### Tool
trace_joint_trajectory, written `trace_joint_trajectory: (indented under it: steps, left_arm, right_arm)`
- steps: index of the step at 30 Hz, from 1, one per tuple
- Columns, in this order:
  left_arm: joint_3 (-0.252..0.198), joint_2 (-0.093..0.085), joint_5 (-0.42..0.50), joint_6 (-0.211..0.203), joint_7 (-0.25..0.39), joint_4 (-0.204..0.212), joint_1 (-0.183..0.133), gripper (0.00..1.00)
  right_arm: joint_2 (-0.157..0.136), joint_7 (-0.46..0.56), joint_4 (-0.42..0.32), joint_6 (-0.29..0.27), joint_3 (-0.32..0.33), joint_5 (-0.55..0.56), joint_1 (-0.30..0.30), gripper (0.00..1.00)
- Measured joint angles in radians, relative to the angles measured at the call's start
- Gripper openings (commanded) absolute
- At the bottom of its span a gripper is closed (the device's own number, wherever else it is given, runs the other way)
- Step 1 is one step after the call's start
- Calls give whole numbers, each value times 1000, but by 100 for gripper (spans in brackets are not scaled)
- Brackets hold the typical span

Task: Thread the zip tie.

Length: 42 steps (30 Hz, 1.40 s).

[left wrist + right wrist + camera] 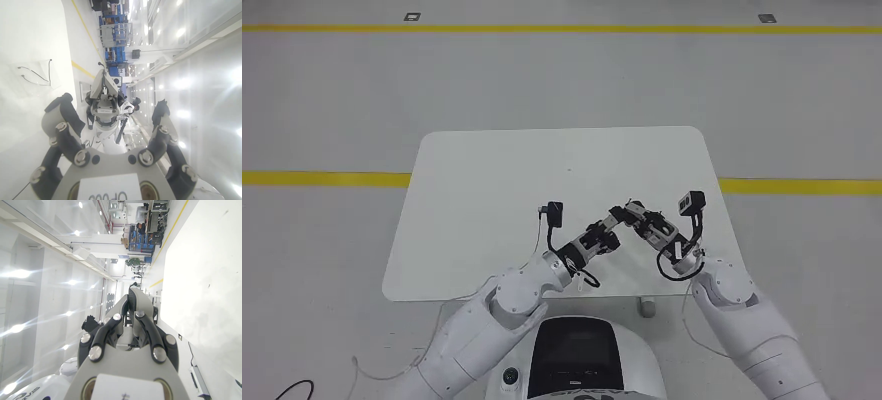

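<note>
Zip tie (101, 65) pokes from the clamped tips of my right tool (103, 74), mid-frame, long axis running up the picture; my left tool (113, 103), spread wide, faces it from just below.

Grey right claw (133, 292) bears black links (149, 326), silver screws (96, 352).

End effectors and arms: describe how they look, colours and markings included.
The arms are white rounded shells with thin black cables looping at the wrists. The left end effector and right end effector each have a grey metal base plate bearing a white printed label, black linkage bars pinned with silver screws, and pale grey fingers; the left one's fingertips are wrapped in black.
</note>
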State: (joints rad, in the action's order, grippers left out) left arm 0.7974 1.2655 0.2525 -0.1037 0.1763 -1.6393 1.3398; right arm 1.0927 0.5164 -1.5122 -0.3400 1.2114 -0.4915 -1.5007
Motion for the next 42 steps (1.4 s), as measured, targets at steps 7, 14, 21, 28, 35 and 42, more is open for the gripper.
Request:
trace_joint_trajectory:
  steps: [7, 14, 21, 28, 35, 42]
  left_arm:
    - [0, 0, -3, -1, 0, 1, 2, 100]
    - [6, 1, 1, -1, 11, 12, 0, 100]
    - [7, 3, 16, -9, 38, 36, -7, 45]
    - [7, 7, 27, -6, 40, 54, -12, 24]
    - [7, 10, 31, -6, 43, 59, -15, 20]
    - [9, 12, 31, -5, 40, 64, -15, 19]
  right_arm:
    - [0, -9, -4, 3, 1, 6, 0, 0]
    - [2, -19, -16, 6, 17, 20, -15, 0]
    - [6, -21, -11, 1, 26, 26, -19, 0]
    - [10, -9, -11, 0, 27, 38, -18, 0]
    - [15, -6, 1, 0, 23, 52, -14, 0]
    - [20, -7, 7, 0, 24, 61, -12, 0]
